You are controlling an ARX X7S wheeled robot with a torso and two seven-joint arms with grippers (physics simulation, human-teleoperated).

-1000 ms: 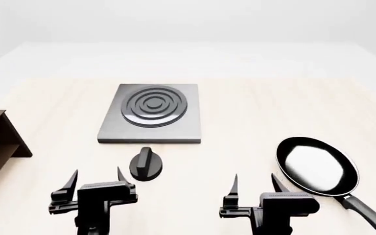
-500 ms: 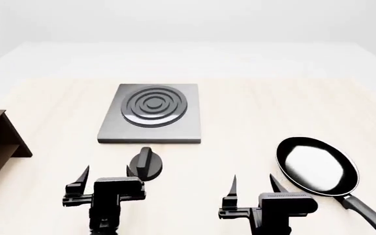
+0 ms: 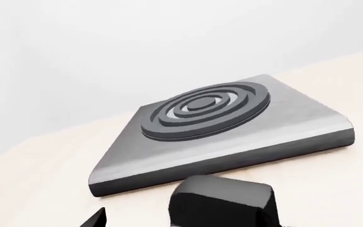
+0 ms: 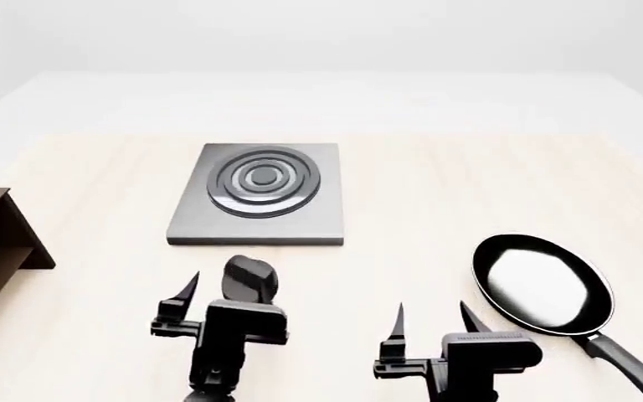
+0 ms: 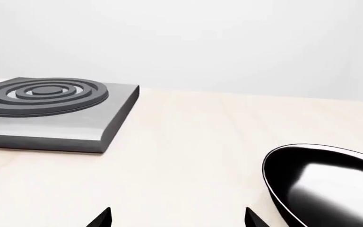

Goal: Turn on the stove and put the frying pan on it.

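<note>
Knob — between parted left gripper jaws

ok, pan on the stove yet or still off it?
Off. The frying pan sits on the table, apart from the stove, whose burner rings are bare. Neither gripper holds it.

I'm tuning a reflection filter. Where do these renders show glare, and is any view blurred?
Head view: a broad white sheen fills the inside of the frying pan; the stove rings carry pale highlights. Right wrist view: the pan's glossy interior mirrors a bright patch. Left wrist view: the knob close to the lens looks soft; the stove stays fairly sharp. Shadows are faint in all three.
</note>
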